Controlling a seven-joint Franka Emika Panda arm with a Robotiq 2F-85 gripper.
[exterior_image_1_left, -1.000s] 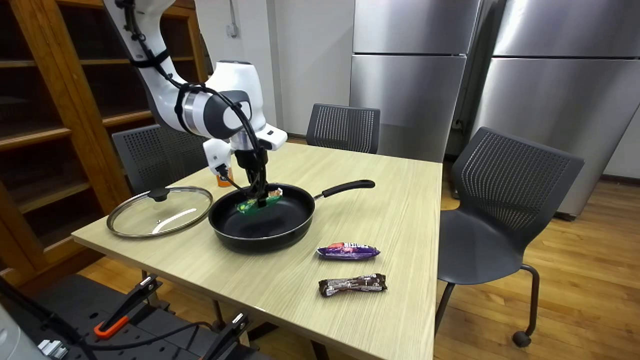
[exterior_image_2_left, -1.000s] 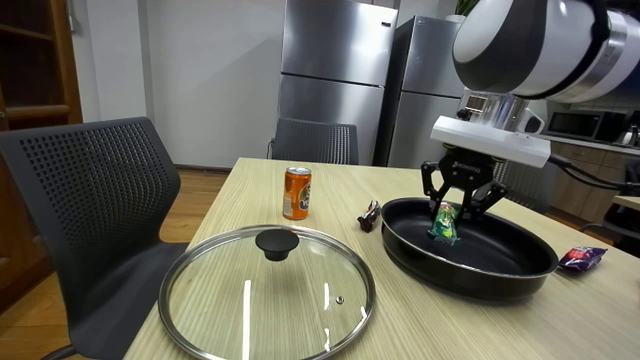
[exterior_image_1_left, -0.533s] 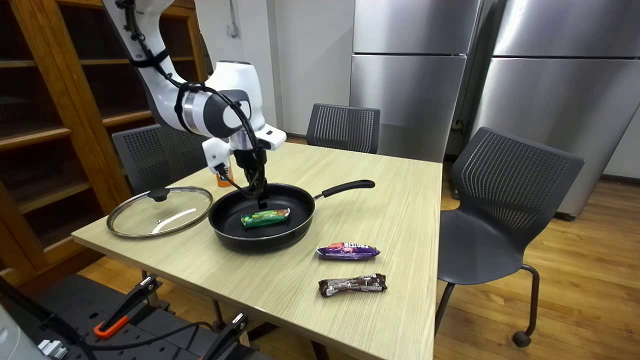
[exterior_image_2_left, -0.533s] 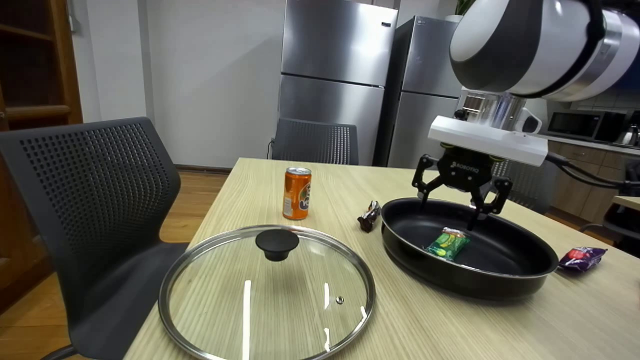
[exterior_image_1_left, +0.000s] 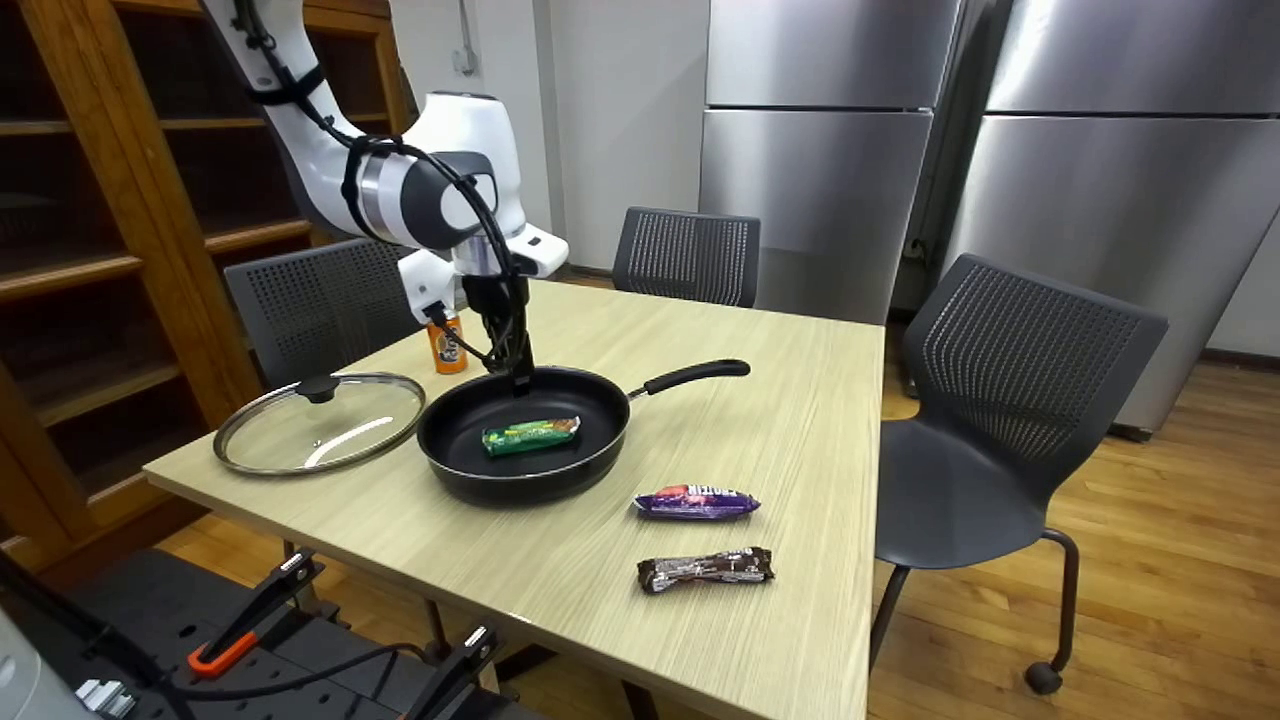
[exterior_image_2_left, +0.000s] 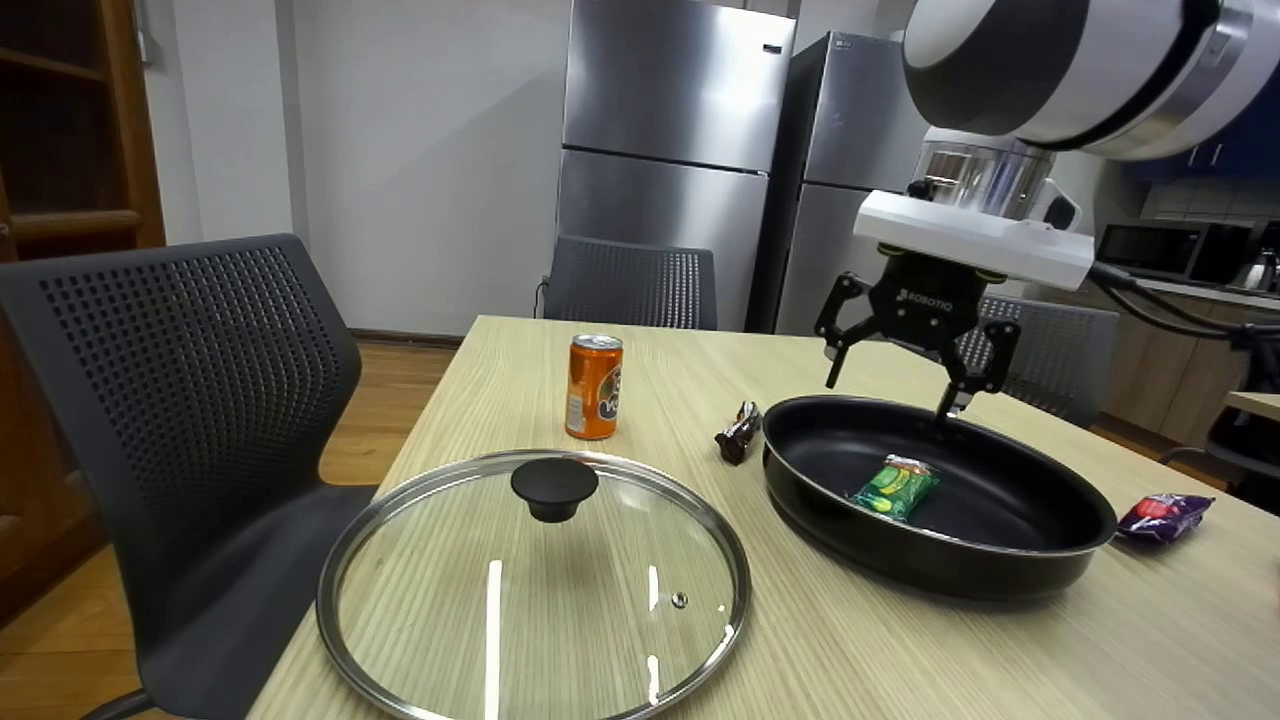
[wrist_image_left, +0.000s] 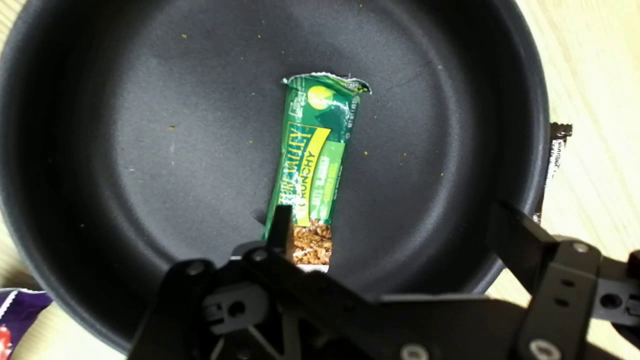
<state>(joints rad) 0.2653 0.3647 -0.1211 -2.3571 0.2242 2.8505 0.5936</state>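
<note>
My gripper (exterior_image_2_left: 889, 400) hangs just above the black frying pan (exterior_image_2_left: 940, 565), its jaws spread wide and nothing between them. A green granola bar (wrist_image_left: 320, 145) lies flat on the pan's floor, below the fingers and apart from them; both exterior views show it there too. In the wrist view, one finger (wrist_image_left: 280, 227) covers part of the bar's lower left edge, while the other stands over the pan's right side. In an exterior view the gripper (exterior_image_1_left: 521, 385) is seen from the side, over the pan's far part.
A glass lid (exterior_image_2_left: 540, 600) with a black knob lies beside the pan. An orange can (exterior_image_2_left: 594, 390) stands behind it, and a dark wrapped bar (exterior_image_2_left: 739, 433) lies near the pan. A purple bar (exterior_image_1_left: 697, 503), a brown bar (exterior_image_1_left: 706, 569) and the pan's handle (exterior_image_1_left: 697, 374) are on the other side.
One second ago the jaws were around the green bar in the pan. They have opened, the bar has dropped flat onto the pan's floor, and the gripper has risen.
</note>
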